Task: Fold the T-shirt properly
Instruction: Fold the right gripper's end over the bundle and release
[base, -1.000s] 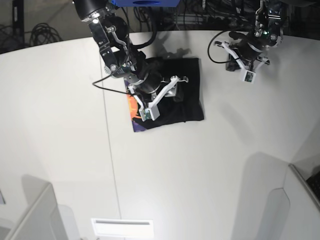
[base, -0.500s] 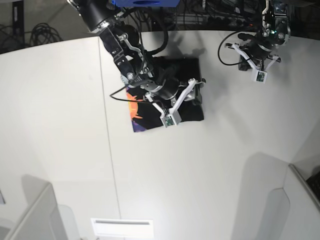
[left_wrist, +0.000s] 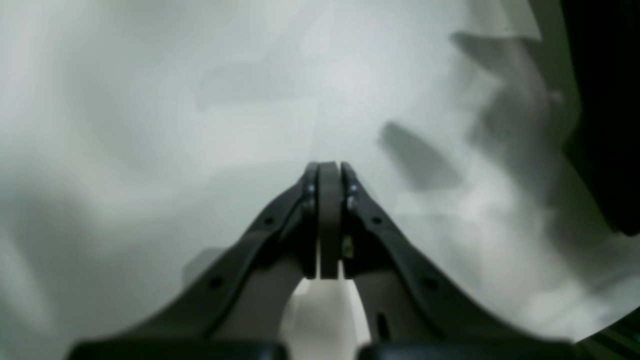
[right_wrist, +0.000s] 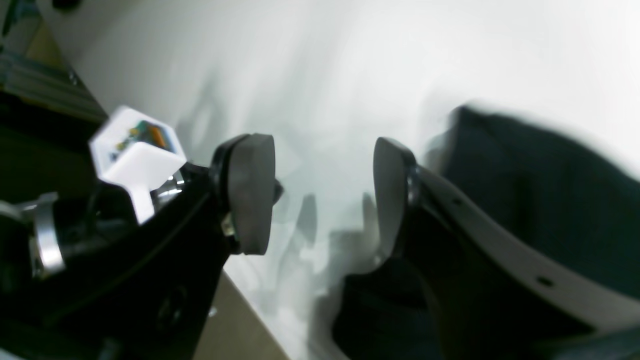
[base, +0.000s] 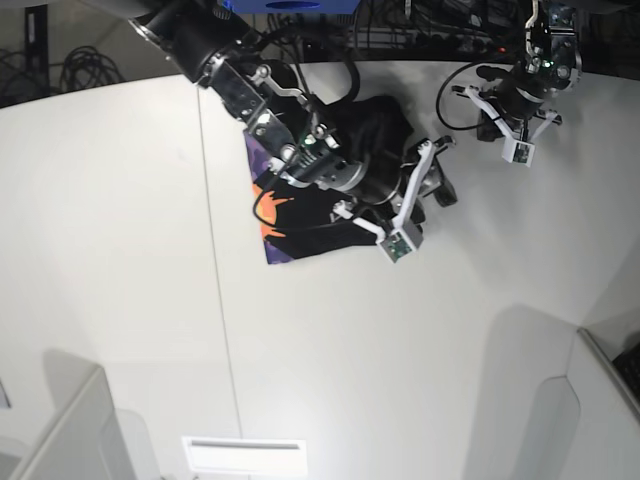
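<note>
The black T-shirt (base: 305, 212) lies folded on the white table (base: 120, 250), its orange and purple print (base: 264, 205) showing along the left edge. My right arm reaches across it, hiding much of the cloth. The right gripper (base: 436, 168) stands open past the shirt's right edge. In the right wrist view its fingers (right_wrist: 250, 190) are apart with only table between them, and black cloth (right_wrist: 540, 190) lies behind the right one. The left gripper (base: 472, 98) hangs at the back right, away from the shirt. Its pads (left_wrist: 328, 200) are pressed together, empty, over bare table.
A seam (base: 215, 260) runs down the table left of the shirt. Dark cables and equipment (base: 420, 25) sit behind the table's far edge. Grey panels (base: 60, 430) rise at the front left and front right (base: 590, 400). A white vent plate (base: 245, 455) lies at the front.
My right arm has swung rightward across the shirt, so its open gripper now stands beyond the right edge. More purple print shows at the shirt's upper left. The left arm has drifted slightly right.
</note>
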